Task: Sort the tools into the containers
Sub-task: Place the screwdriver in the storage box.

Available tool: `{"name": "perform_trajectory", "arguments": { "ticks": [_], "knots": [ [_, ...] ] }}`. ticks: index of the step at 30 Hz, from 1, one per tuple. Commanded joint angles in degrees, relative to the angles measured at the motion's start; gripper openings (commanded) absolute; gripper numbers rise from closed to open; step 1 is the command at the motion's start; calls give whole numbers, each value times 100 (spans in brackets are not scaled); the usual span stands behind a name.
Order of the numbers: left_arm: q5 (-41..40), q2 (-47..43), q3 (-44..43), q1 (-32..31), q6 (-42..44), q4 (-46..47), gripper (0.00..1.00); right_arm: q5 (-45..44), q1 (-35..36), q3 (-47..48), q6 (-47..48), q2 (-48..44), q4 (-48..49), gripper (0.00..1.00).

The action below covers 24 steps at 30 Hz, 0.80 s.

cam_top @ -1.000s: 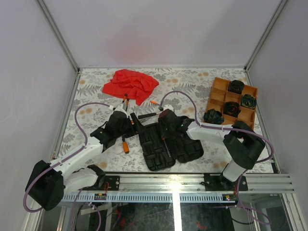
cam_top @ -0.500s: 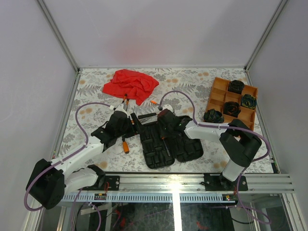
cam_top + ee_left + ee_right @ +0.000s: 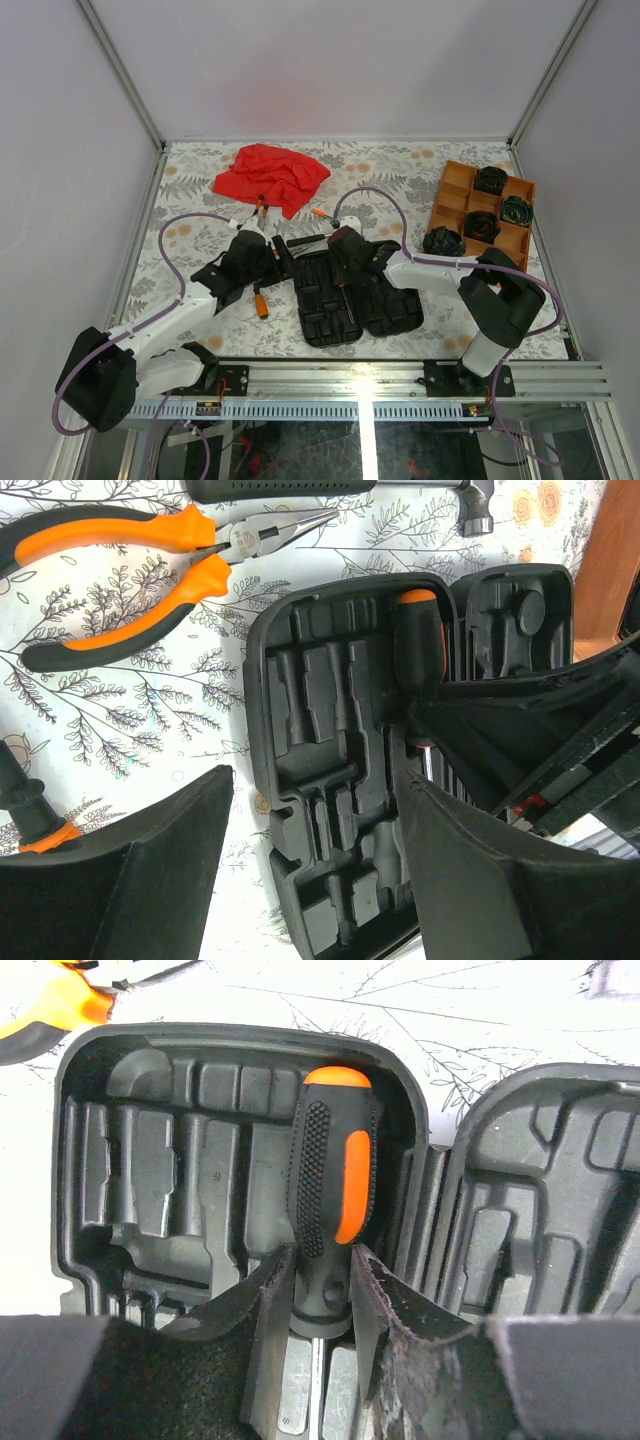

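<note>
Knurled rubbery screwdriver (image 3: 330, 1210) (orange-capped) in ribbed, seemingly plastic case (image 3: 150, 1160).

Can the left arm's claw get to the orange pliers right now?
Probably yes. The pliers lie bare on the table just ahead of the left claw, which is open and holding nothing. Nothing sits on them, and the black tool case is off to one side.

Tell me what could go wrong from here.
1. The right gripper hugs the screwdriver handle in the case slot; lifting away could drag it out.
2. The left gripper hangs open over the same case, so the arms might collide or nudge it.
</note>
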State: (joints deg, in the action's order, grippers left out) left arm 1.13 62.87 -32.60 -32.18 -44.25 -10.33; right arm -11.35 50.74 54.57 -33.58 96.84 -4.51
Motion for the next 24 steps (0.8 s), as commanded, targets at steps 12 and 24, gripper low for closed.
{"name": "perform_trajectory", "arguments": {
  "ticks": [12, 24],
  "knots": [
    [212, 474, -36, 26, 195, 368, 64, -486, 23, -118, 58, -1061, -240, 43],
    [489, 1054, -26, 24, 192, 789, 46, -198, 18, -779, 180, -1538, -114, 37]
  ]
}}
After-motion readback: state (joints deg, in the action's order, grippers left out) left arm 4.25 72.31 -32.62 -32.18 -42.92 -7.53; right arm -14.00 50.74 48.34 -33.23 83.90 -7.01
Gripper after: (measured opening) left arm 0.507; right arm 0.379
